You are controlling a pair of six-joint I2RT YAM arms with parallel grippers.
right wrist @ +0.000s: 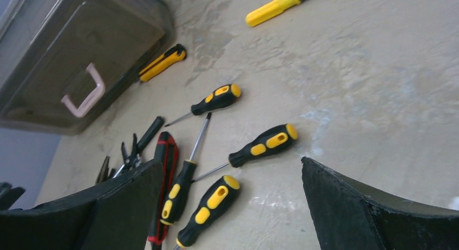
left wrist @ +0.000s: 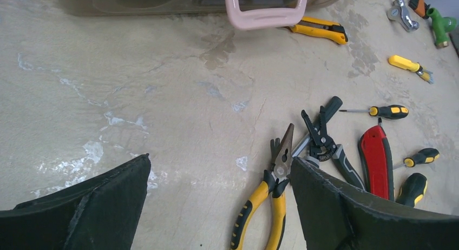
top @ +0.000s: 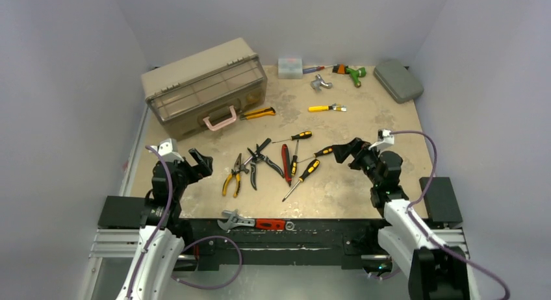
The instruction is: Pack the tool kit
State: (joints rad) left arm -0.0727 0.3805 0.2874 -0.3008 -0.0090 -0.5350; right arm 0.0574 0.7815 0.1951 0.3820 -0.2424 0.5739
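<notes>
Just ahead-right of the left pincer (left wrist: 219,166), gaping and empty like the right pincer (right wrist: 230,162), lie yellow-and-black-handled steel pliers (left wrist: 278,174): probably stiff, hefty, grippy handles, so I'd grab near the pivot.

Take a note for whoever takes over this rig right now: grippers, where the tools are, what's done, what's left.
Left gripper: open, empty, hovering by the yellow-handled pliers.
Right gripper: open, empty, hovering by the screwdrivers.
Toolbox: far left of the table, lid shut.
Pliers, screwdrivers, red-handled tool and utility knife lie loose on the table.
Done: no tool picked up.
Left: open the toolbox, load the tools, close it.
</notes>
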